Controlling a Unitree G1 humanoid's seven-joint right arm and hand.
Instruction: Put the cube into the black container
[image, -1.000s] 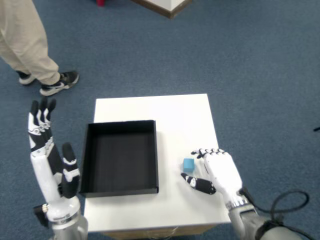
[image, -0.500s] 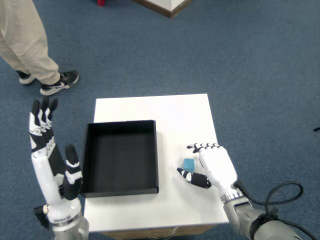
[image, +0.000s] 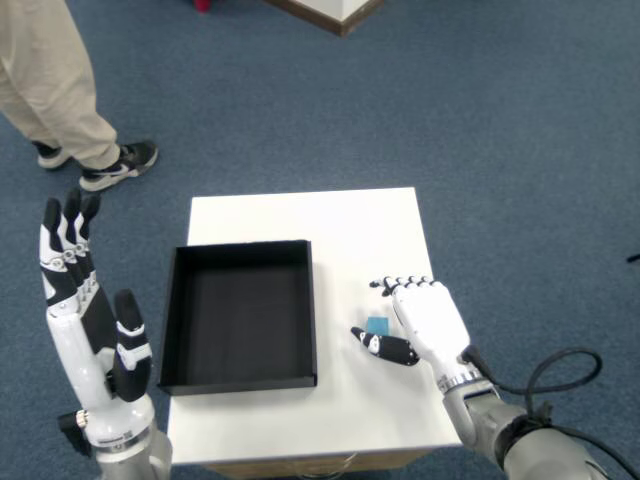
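Note:
A small blue cube (image: 378, 325) rests on the white table (image: 340, 225), just right of the black container (image: 240, 314). My right hand (image: 420, 322) lies over it from the right, fingers curled above the cube's far side and the thumb (image: 383, 346) lying just in front of it. The cube shows plainly between thumb and fingers. Whether the fingers press on it cannot be told. The container is empty and sits on the table's left half.
My left hand (image: 85, 310) is raised, fingers spread, left of the table beyond its edge. A person's legs and shoes (image: 85, 150) stand on the blue carpet at the far left. A cable (image: 560, 380) loops beside my right forearm.
My right hand has slid left and forward around the cube, which is now more covered. The left hand has drifted slightly left.

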